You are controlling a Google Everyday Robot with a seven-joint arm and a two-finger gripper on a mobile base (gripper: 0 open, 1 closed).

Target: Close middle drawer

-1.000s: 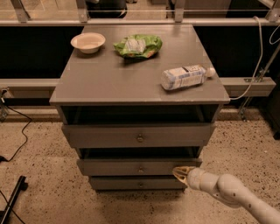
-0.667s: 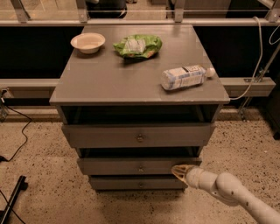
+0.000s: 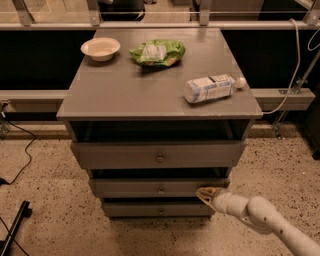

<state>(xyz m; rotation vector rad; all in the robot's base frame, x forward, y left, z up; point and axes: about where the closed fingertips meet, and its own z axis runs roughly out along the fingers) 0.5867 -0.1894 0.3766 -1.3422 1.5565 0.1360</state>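
One gripper [image 3: 204, 193] by middle drawer [image 3: 130, 188] edge.

This looks like a robot test space, not a home. A lone grey cabinet [image 3: 150, 95] stands on a speckled hard floor [image 3: 45, 210] before a metal rail [image 3: 202, 12] with dark panels below. A loose black cable [image 3: 20, 155] trails on the ground and a white cord [image 3: 295, 65] hangs at the right. A robot's gripper [image 3: 206, 194] sits low at the middle drawer [image 3: 130, 188], right end.
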